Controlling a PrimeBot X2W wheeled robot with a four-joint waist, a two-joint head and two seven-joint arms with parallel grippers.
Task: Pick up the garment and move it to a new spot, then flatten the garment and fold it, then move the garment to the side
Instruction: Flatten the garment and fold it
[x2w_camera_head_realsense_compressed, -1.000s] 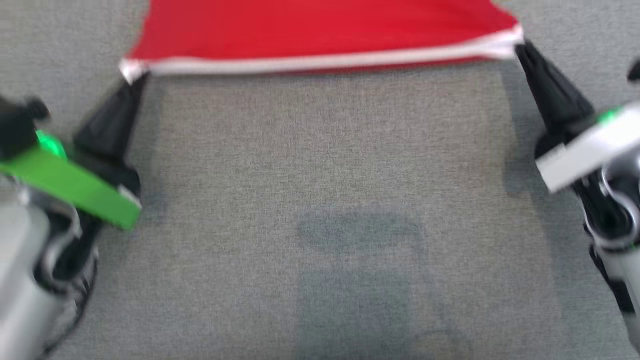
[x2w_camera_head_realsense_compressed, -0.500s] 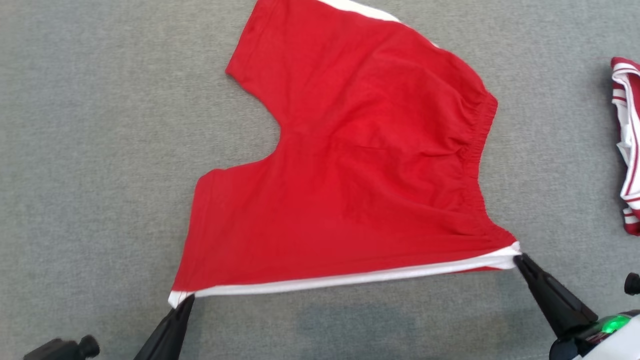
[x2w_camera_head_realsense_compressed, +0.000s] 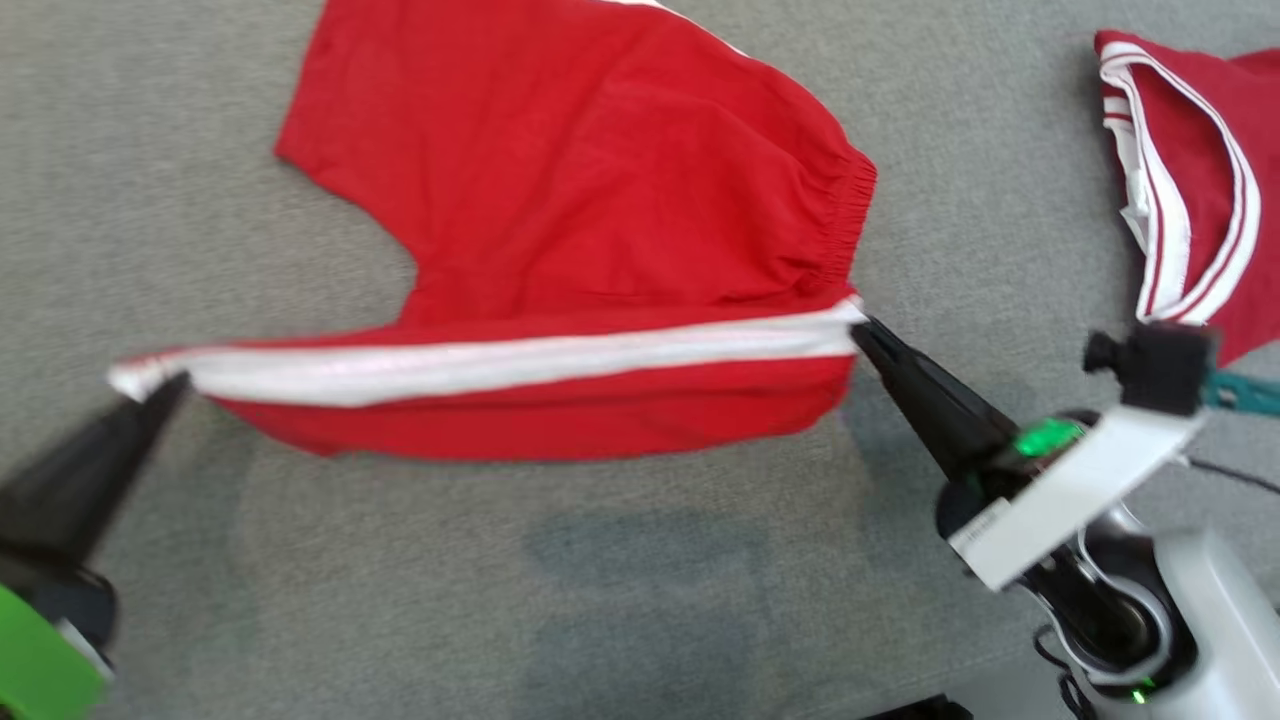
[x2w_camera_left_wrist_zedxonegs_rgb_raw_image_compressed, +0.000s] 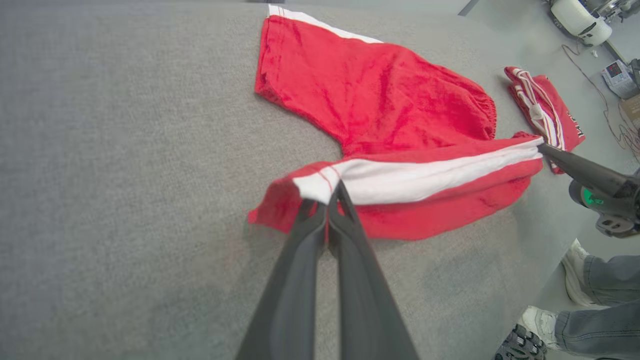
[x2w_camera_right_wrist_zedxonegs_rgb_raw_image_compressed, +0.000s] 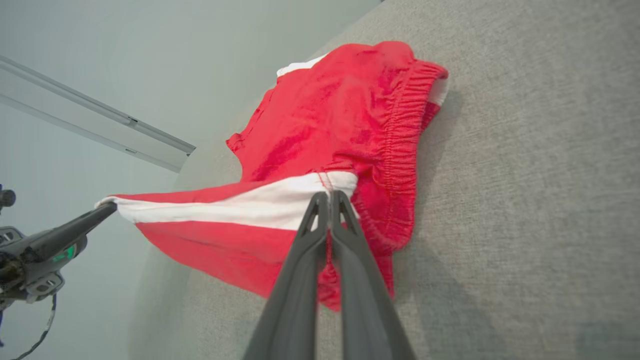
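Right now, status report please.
Left gripper, right gripper shut on shorts, one each stripe end. Near edge lifted. Other red garment apart, far right.

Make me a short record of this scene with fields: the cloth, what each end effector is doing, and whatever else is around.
surface: grey surface
garment: garment, red, far part lying on the surface, near edge lifted
white stripe: white stripe pulled straight between both grips
left end effector: left end effector shut on the stripe's leg-hem end
right end effector: right end effector shut on the stripe's waistband end
nearby: other red piece with striped trim, to the right, apart
person: shoes beside the surface
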